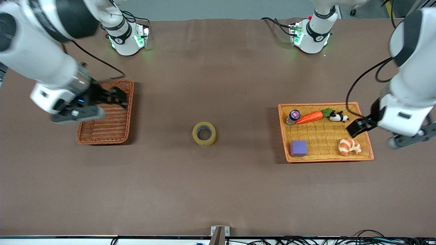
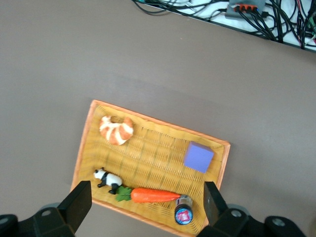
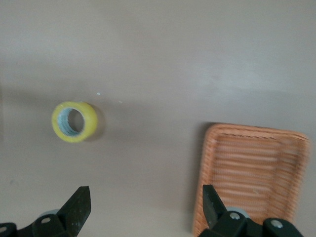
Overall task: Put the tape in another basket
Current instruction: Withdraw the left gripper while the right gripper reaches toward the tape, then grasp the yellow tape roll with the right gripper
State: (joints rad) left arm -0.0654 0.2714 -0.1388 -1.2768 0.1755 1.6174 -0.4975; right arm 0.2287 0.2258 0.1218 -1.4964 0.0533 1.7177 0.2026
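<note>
We see the right pincer (image 1: 114,97) open over the dark reddish-brown wicker basket (image 1: 112,127) | yellowish translucent ring of packing tape (image 1: 204,133) flat on the brown worktop (image 1: 218,190) between both baskets — touched by nothing | left pincer (image 1: 357,128) open over the shallow orange tray basket's (image 1: 327,158) rim — carrot (image 1: 309,117), croissant (image 1: 349,146), purple block (image 1: 298,148) inside.

Brown cloth-covered counter (image 1: 218,190) fills the view, faint creases. Grey floor (image 1: 221,8) past the edge by the arm bases. Black cables (image 1: 340,241) tangled along the camera-side edge. Even overhead light, soft shadows.
</note>
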